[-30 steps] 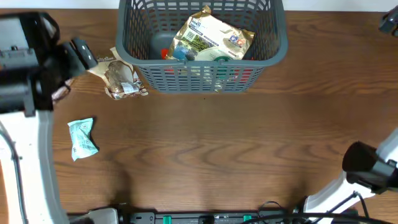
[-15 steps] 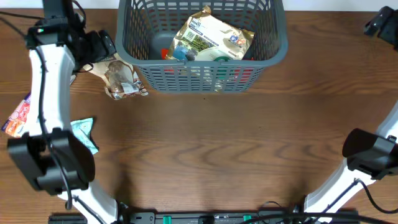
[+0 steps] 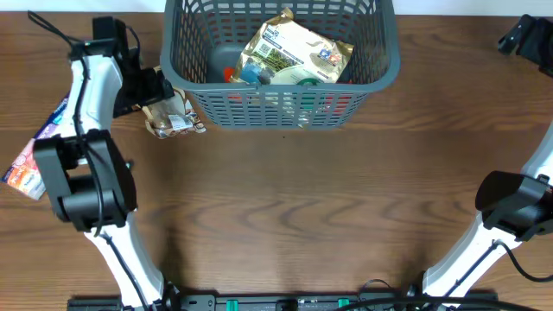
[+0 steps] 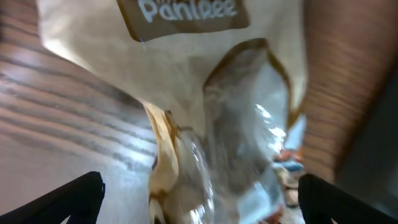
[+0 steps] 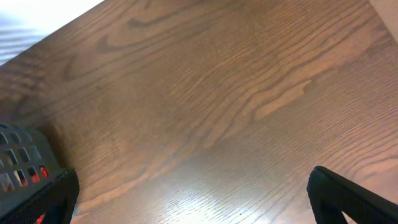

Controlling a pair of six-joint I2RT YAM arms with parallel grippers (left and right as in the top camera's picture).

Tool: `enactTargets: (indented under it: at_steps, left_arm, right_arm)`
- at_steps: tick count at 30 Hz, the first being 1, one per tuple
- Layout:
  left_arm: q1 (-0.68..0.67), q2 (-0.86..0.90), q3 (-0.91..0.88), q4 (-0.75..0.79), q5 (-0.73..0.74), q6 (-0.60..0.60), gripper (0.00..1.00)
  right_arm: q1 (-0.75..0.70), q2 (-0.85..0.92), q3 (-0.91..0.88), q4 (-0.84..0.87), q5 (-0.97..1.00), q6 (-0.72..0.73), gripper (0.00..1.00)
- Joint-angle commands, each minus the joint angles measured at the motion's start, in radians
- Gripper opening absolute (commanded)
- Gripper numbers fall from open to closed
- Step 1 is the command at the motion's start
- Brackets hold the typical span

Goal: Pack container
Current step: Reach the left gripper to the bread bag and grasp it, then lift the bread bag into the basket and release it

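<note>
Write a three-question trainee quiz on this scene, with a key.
1. True or false: the container is empty.
2. The left gripper is poised over: A) a tan packet beside the container; B) a mug; C) a spoon.
3. Fill in: the right gripper has its jaws ____.
Key: 1 false; 2 A; 3 open.
</note>
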Motion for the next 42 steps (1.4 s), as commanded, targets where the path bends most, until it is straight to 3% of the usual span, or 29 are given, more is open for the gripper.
enactTargets:
  at_steps: [1, 13, 18, 26, 27, 32, 42]
  left_arm:
    - [0.002, 0.056, 0.004, 0.011, -0.026, 0.020, 0.99]
    - [0.002, 0.139, 0.004, 0.021, -0.025, 0.021, 1.00]
    - [0.002, 0.139, 0.004, -0.009, -0.025, 0.020, 0.73]
    - [0.002, 0.122, 0.004, -0.108, -0.025, 0.019, 0.10]
    - [0.002, 0.111, 0.004, -0.116, -0.025, 0.020, 0.06]
    - [0.003, -0.020, 0.004, -0.138, -0.025, 0.020, 0.06]
    - [0.001, -0.508, 0.004, -0.180, -0.043, 0.021, 0.06]
  right_arm:
    - [0.007, 0.003, 0.004, 0.002, -0.004, -0.011, 0.99]
    - [0.008, 0.003, 0.004, -0.005, -0.004, -0.011, 0.99]
    - [0.008, 0.003, 0.004, -0.014, -0.004, -0.012, 0.99]
    - [0.008, 0.003, 0.004, -0.017, -0.004, -0.038, 0.99]
    - [0.008, 0.003, 0.004, -0.017, -0.004, -0.039, 0.99]
    - [0.008, 0.003, 0.004, -0.020, -0.004, -0.062, 0.99]
    - [0.007, 0.003, 0.004, -0.020, -0.004, -0.106, 0.99]
